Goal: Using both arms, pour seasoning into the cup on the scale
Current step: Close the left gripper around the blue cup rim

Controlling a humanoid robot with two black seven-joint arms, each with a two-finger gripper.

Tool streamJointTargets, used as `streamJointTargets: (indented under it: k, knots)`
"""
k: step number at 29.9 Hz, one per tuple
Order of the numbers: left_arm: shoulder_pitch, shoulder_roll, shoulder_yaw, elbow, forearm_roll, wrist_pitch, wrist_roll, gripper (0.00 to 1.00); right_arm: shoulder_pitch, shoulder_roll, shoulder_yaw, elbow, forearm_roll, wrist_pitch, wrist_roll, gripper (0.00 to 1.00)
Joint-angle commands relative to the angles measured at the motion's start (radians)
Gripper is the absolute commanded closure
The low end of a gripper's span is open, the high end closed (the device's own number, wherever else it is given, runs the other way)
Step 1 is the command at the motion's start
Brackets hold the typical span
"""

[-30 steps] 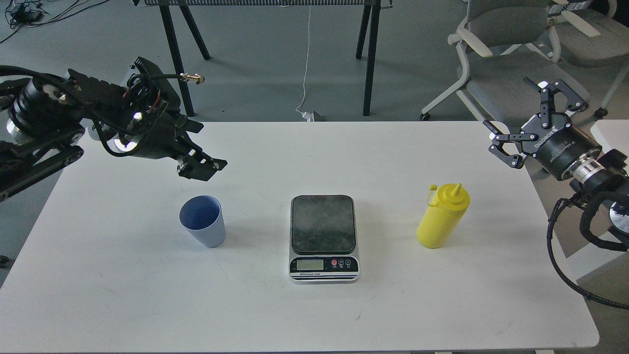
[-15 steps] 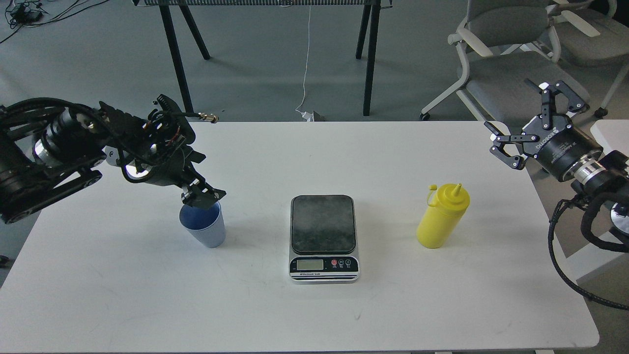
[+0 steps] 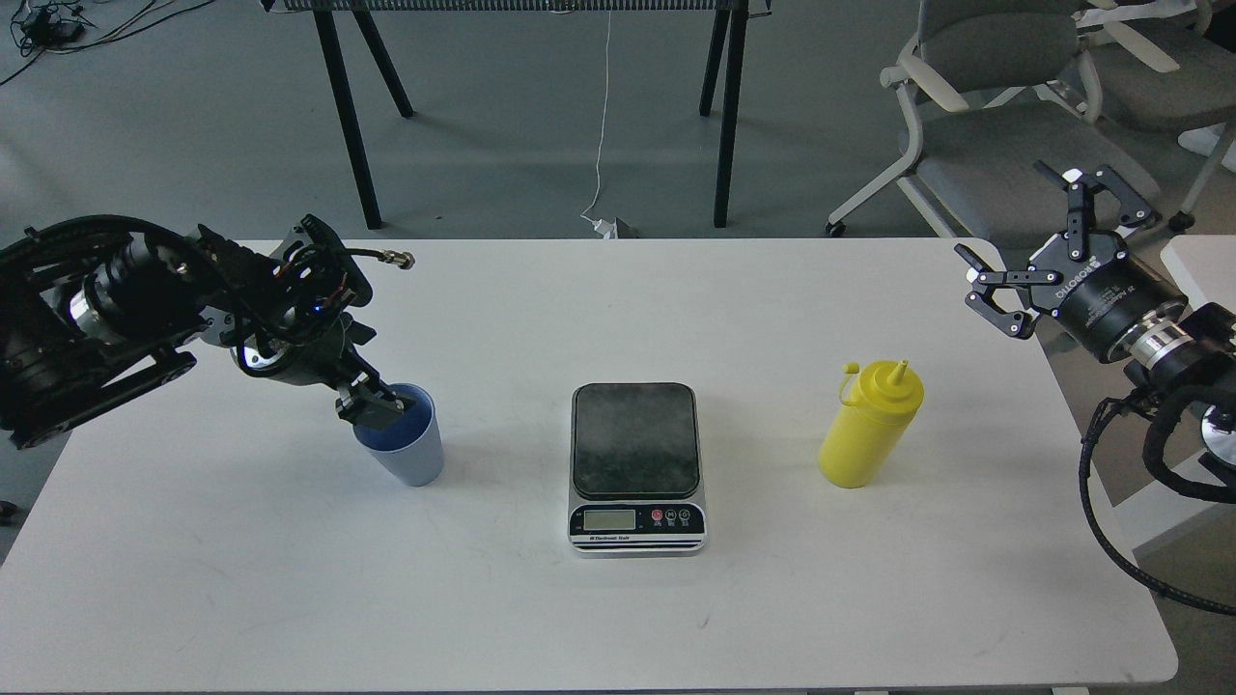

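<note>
- The cup (image 3: 401,436) is found standing upright on the white counter (image 3: 241,579), over on the left side, well apart from the scale (image 3: 635,468).
- The left gripper (image 3: 372,407) is seen tipped down right at the cup's far-left rim. One finger looks to be dipped inside the mouth of the cup, but the fingers are dark and bunched together from this angle, so whether the rim is actually pinched can't be told.
- The scale is parked in the middle of the counter, dark platform bare, display and small buttons facing the front edge.
- The seasoning (image 3: 867,425) is set upright to the right of the scale, cone nozzle pointing up and the little tethered cap hanging off to its left.
- The right gripper (image 3: 1038,241) is held up off the counter near the far right corner, fingers (image 3: 1004,278) spread wide apart with nothing between them. It's up and to the right of the seasoning, clearly not touching it.
- So the cup is basically right under the left gripper, while the seasoning is left sitting on its own with a fair gap to the right gripper.
- An office chair (image 3: 995,106) and some black table legs (image 3: 348,116) can be made out on the grey floor behind the counter.
</note>
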Motion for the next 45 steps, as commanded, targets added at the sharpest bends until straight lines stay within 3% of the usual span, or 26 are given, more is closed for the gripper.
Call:
streamJointTargets:
  k: [1,21,45]
  knots:
    - [0.001,-0.013,0.028,0.032,0.000,0.001,0.000,0.01,0.000,0.000,0.000,0.000,0.000,0.000,-0.001,0.00]
    - [0.027,-0.059,0.038,0.090,0.000,0.033,0.000,0.04,-0.011,-0.005,0.001,-0.002,0.000,0.000,0.001,0.00]
    - [0.033,-0.058,0.041,0.088,0.000,0.035,0.000,0.37,-0.019,-0.005,0.003,-0.002,0.000,0.000,0.001,0.00]
